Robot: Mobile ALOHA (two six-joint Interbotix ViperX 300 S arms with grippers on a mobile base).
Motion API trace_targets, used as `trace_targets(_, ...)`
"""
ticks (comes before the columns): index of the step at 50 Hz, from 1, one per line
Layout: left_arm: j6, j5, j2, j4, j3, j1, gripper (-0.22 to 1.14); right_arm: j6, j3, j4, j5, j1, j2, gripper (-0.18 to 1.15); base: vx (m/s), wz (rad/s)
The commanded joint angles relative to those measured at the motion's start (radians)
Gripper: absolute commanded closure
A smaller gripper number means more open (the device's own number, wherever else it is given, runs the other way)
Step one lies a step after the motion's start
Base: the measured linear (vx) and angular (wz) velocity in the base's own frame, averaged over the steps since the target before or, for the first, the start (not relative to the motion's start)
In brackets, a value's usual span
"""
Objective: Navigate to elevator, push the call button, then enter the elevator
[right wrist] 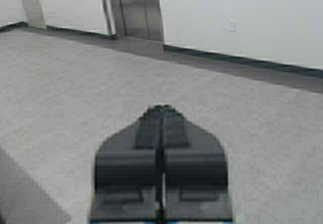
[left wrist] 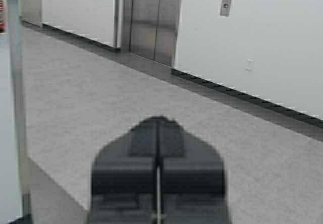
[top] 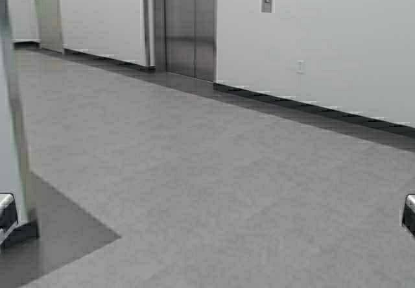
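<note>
Looking forward from your frame, you see both arms parked low, well short of the elevator (top: pixel 189 25). The left gripper (left wrist: pixel 158 125) has its fingers pressed together along the centre line, holding nothing; the right gripper (right wrist: pixel 161 113) is likewise closed and empty. Grey floor (top: pixel 214 171) stretches from the grippers to the elevator. A white wall's edge (top: pixel 16 126) stands on your left, nearer than the elevator. The elevator's steel doors are shut, seam at centre. The call button (top: pixel 266 0) sits on the white wall (top: pixel 324 41) just right of the elevator.
</note>
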Motion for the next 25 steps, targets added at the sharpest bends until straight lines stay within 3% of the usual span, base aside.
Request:
trace_targets(1, -0.003, -0.003, 0.017, 0.002, -0.015, -0.002, 0.89, 0.002, -0.008, 0.0, -0.006, 0.0, 0.006, 0.9, 0.84, -0.1)
trace_targets(25, 0.0, -0.003, 0.025, -0.003, -0.014, 0.0, 0.89, 0.002, -0.018, 0.0, -0.008, 0.0, 0.023, 0.9, 0.82, -0.18)
